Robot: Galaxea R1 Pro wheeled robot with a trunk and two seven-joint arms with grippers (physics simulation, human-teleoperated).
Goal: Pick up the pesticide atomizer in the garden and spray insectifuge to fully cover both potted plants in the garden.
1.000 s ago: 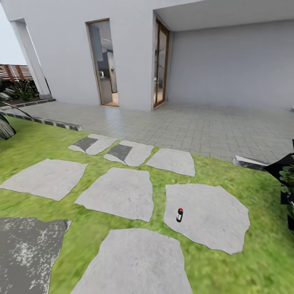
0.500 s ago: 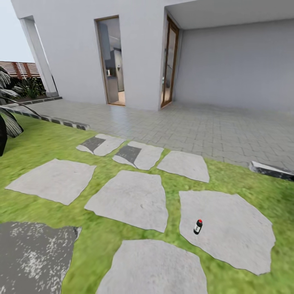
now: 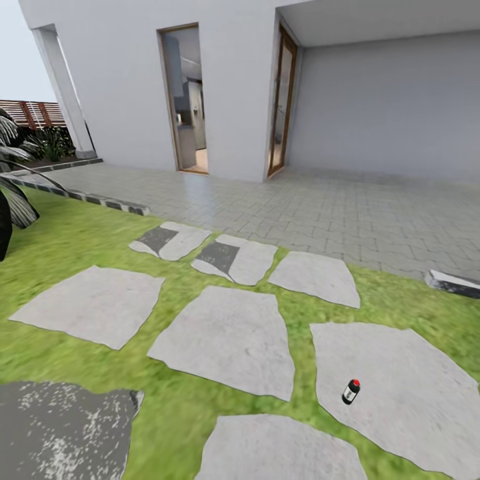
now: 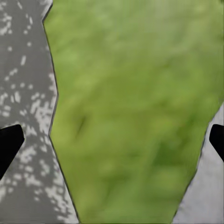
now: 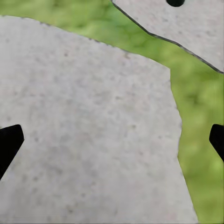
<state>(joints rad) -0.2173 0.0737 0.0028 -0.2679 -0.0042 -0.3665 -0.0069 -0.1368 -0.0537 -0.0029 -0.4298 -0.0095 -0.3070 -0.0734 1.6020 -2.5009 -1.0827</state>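
The pesticide atomizer (image 3: 351, 391) stands upright on a grey stone slab (image 3: 407, 387) in the lawn (image 3: 73, 233), near the slab's left edge; it lies well apart from both grippers; the left gripper (image 4: 112, 140) hangs over grass, jaws spread wide, empty; the right gripper (image 5: 112, 140) hangs over a slab, jaws likewise wide and empty.

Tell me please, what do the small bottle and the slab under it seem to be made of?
The pesticide atomizer looks like dark, slightly glossy plastic with a pale label and a red top; it is too small to be sure. The stepping slab under it looks like matte grey stone or concrete: a grainy, speckled surface with irregular cut edges against the lawn.
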